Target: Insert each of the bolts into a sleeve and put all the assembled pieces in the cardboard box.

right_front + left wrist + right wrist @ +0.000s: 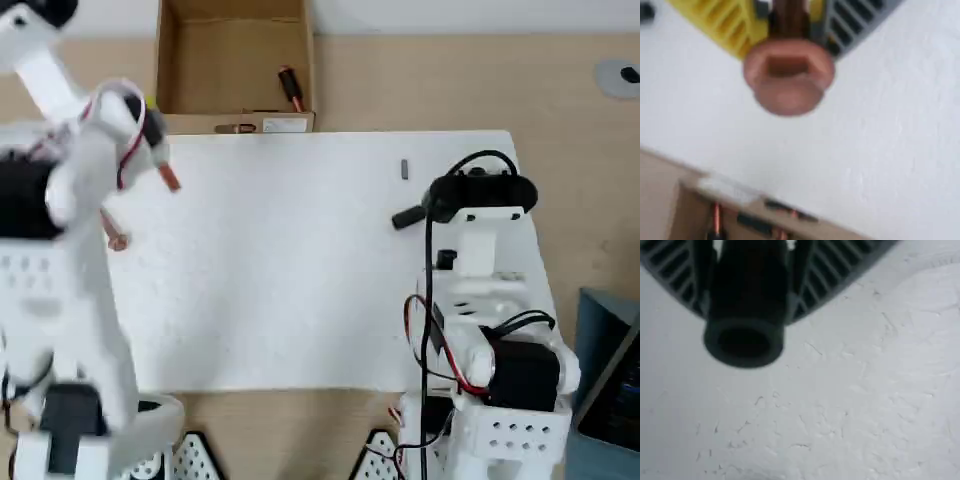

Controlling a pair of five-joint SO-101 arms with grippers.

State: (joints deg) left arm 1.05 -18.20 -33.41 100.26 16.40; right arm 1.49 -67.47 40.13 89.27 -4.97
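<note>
My left gripper (155, 150) hangs above the white board's far left part, shut on a copper bolt (170, 178) that sticks out toward the board's middle. The bolt's head (789, 75) faces the left wrist camera between the yellow and grey fingers (725, 25). My right gripper (425, 205) is over the board's right side, shut on a black sleeve (405, 217) pointing left; its open end (744, 340) faces the right wrist camera. A second copper bolt (117, 240) lies on the board beside the left arm. A small grey sleeve (404, 169) lies at the far right.
The cardboard box (180, 70) stands open behind the white board (280, 280), with assembled pieces inside, one of them at its right. The box's near corner (685, 210) lies beyond the bolt. A dark blue-grey object (610, 370) sits at the right edge.
</note>
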